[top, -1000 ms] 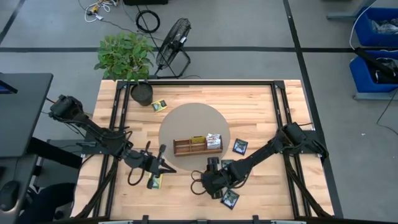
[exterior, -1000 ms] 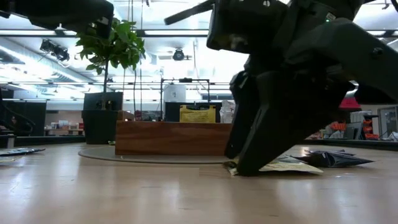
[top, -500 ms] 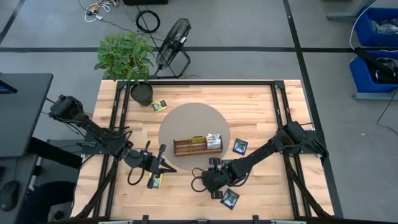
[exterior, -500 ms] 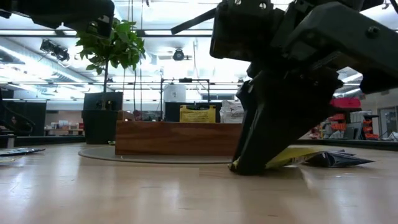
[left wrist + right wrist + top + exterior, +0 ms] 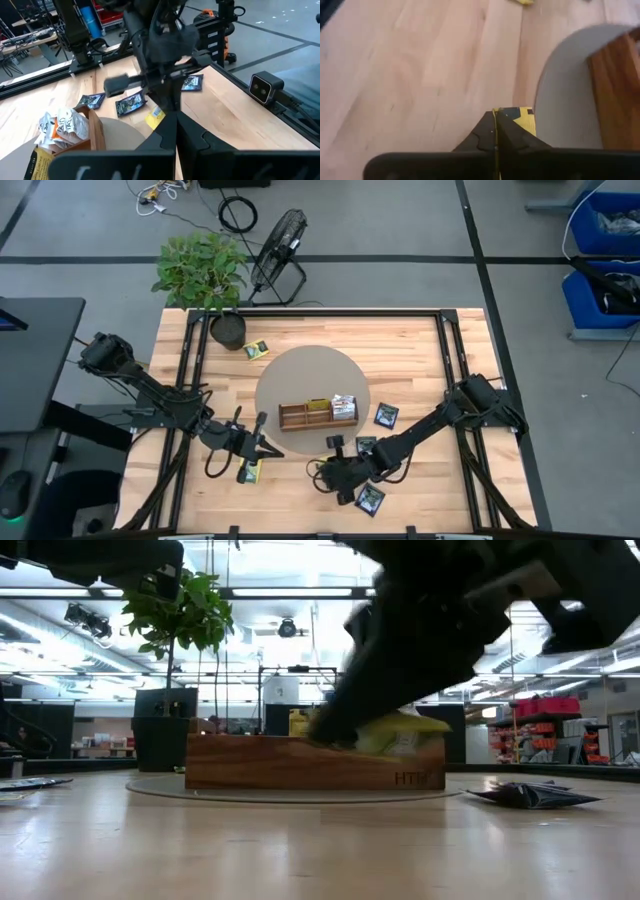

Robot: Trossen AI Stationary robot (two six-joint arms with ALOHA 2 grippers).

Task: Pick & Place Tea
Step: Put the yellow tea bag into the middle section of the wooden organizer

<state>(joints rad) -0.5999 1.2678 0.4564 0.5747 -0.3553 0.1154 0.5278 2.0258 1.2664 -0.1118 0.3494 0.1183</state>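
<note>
Lifting a flat yellow tea sachet (image 5: 520,116) at lower centre, clenched in the right gripper (image 5: 495,131), for carrying trayward; left gripper (image 5: 175,131) clamped shut, idle.

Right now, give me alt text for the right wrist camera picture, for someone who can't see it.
The right gripper, seen from its own wrist, is shut on a yellow tea sachet above the light wooden table. Beyond it lie a round grey mat and the brown wooden tray.

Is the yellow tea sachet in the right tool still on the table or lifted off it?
Lifted. The right tool is shut on the yellow sachet, which hangs above the tabletop in the low view.
</note>
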